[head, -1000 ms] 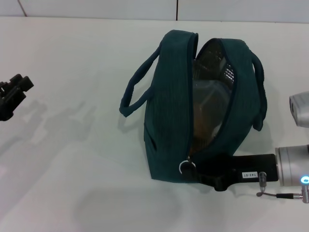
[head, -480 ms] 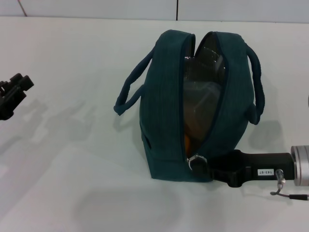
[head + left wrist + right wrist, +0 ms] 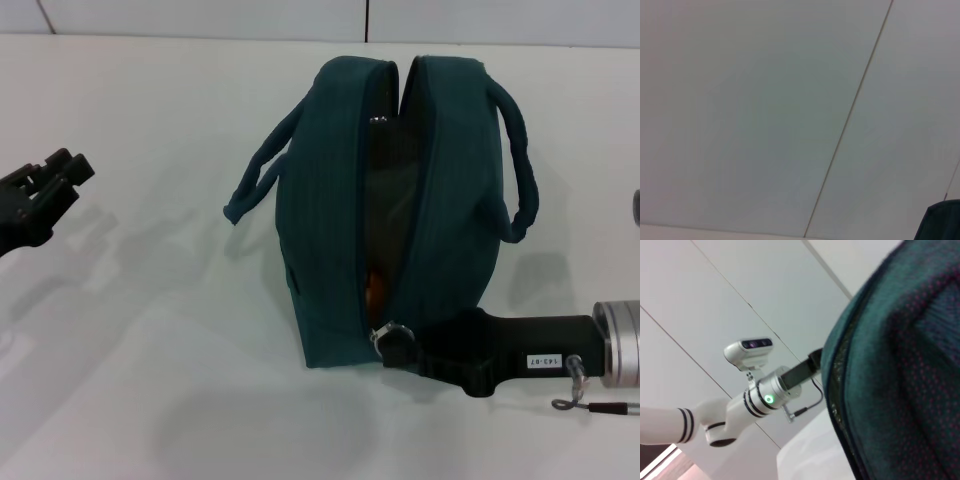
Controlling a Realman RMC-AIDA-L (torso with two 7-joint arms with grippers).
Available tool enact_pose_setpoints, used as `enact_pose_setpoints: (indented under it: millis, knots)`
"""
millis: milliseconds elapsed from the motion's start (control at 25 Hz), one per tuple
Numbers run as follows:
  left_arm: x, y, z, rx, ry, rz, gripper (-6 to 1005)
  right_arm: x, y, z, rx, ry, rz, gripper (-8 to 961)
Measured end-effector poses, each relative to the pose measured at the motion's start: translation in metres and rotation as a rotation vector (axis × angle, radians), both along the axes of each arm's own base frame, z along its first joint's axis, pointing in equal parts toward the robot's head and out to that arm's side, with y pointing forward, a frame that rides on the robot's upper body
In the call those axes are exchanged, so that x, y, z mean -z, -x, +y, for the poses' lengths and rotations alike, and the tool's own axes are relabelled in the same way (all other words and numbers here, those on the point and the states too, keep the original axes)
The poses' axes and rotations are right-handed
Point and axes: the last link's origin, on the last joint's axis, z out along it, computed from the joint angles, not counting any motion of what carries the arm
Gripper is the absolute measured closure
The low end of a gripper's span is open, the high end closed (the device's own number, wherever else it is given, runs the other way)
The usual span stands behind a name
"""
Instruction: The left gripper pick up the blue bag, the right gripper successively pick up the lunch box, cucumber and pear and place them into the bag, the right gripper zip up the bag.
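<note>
While the blue bag (image 3: 400,210) stands on the table (image 3: 150,380), the right gripper (image 3: 400,347) reaches in level, jaws pinching the zipper pull (image 3: 384,335); the left gripper (image 3: 45,195) hangs well apart, slightly open.

Lab — bare white table (image 3: 150,120), panelled wall (image 3: 765,100).

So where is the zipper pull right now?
In the head view, the zipper pull sits at the bag's near end, right of centre, at the right claw.
</note>
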Motion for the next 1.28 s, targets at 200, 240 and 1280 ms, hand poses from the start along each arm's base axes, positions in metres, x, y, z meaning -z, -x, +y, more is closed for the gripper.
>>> enact_pose_setpoints:
  millis: [200,240,1280]
  knots:
    - [0.002,-0.005,0.006,0.019,0.003,0.000,727,-0.002,0.003,-0.002,-0.019,-0.006,0.025,942]
    - [0.002,-0.005,0.007,0.021,0.004,-0.002,727,-0.002,0.003,-0.002,-0.020,-0.007,0.026,942]
    - [0.011,-0.009,0.008,0.019,0.018,-0.050,728,-0.018,-0.010,0.006,0.010,0.051,-0.070,943]
